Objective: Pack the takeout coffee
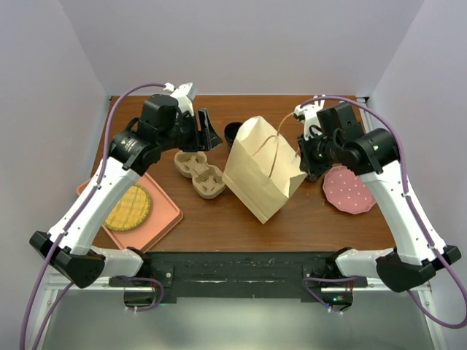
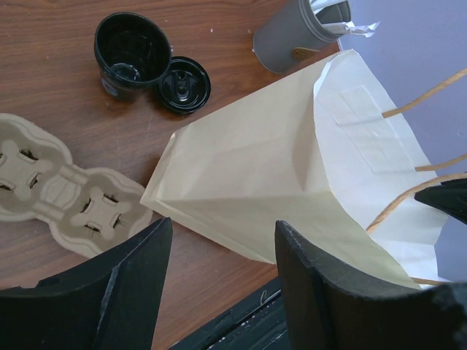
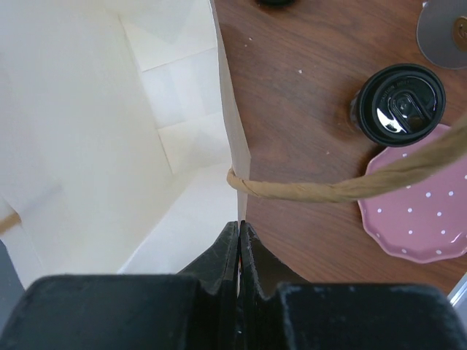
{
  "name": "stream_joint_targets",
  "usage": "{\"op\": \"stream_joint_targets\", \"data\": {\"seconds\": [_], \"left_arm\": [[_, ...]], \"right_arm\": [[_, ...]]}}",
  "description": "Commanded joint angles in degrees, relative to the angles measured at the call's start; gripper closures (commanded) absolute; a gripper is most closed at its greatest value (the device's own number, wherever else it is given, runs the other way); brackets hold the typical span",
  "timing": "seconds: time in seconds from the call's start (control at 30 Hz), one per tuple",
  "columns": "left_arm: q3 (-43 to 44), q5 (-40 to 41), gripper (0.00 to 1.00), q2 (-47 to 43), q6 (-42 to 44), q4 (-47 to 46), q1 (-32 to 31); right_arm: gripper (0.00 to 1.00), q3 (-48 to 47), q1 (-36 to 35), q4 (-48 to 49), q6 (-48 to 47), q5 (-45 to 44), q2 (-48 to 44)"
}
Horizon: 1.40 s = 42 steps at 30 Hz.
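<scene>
1. The wooden table (image 1: 321, 219) carries everything.
2. The paper bag (image 1: 259, 171) lies tilted at the table's middle. Its open mouth is turned toward the right edge and its twisted paper handles stand up.
3. A salmon tray (image 1: 164, 215) sits at the near left corner with a round yellow woven mat (image 1: 130, 206) on it.
4. The right gripper (image 3: 239, 224) has its jaws pressed together on the rim of the bag's mouth, with one handle crossing just beyond its tips.
5. The left gripper (image 2: 222, 224) hangs to the left of the bag, jaws apart and holding nothing.
6. A cardboard cup carrier (image 1: 198, 173) lies left of the bag, near it.
7. A pink dotted plate (image 1: 350, 191) sits near the right edge.
8. A grey cup (image 2: 292, 40) stands toward the far edge, beside the bag's mouth.
9. The takeout coffee (image 3: 400, 104) stands upright with its lid on, just beside the pink plate's rim on the bag's side. The top view hides it behind the right gripper.
10. A lidless black cup (image 2: 131, 51) stands toward the far edge, left of the bag.
11. A loose black lid (image 2: 184, 85) lies against that cup.
</scene>
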State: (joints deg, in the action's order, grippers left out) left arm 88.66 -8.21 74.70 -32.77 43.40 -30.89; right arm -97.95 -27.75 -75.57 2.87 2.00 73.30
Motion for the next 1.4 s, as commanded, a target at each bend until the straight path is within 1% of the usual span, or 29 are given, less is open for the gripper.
{"op": "stream_joint_targets", "data": {"seconds": [0.0,0.37,0.53,0.6,0.67,0.77,1.07,1.23,1.37], "left_arm": [[2.9,1.6,0.37,0.4,2.5,0.4,0.0],[2.1,3.5,0.36,0.9,2.8,0.1,0.5],[1.8,8.0,0.36,0.5,2.0,2.7,0.6],[1.1,11.5,0.36,0.1,1.4,3.6,0.7],[0.5,12.5,0.36,0.0,0.8,4.2,0.8],[-0.1,12.4,0.36,0.4,-0.4,5.1,1.4],[-0.9,12.7,0.36,0.9,-2.2,4.9,1.5],[-1.4,13.5,0.36,0.8,-1.9,5.6,1.5],[-3.1,14.4,0.36,0.4,-1.9,5.7,1.5]], "right_arm": [[0.95,-2.9,-0.2,-2.7,-4.5,-1.6,-0.3],[0.94,-2.9,-0.2,-2.6,-4.8,-1.1,-0.3],[0.95,-2.9,-0.3,-2.6,-4.6,-1.9,1.0],[0.95,-2.8,-0.2,-2.6,-4.5,-1.9,0.7],[0.96,-2.6,-0.2,-2.5,-4.6,-3.3,0.4],[0.97,-1.6,-0.2,-2.1,-4.7,-5.2,-0.9],[0.98,-1.1,-0.2,-1.9,-4.8,-5.7,-1.4],[0.97,2.1,-0.3,-0.1,-5.2,-3.4,-1.4],[0.98,4.4,-0.3,0.8,-4.6,-1.0,-0.6]]}}
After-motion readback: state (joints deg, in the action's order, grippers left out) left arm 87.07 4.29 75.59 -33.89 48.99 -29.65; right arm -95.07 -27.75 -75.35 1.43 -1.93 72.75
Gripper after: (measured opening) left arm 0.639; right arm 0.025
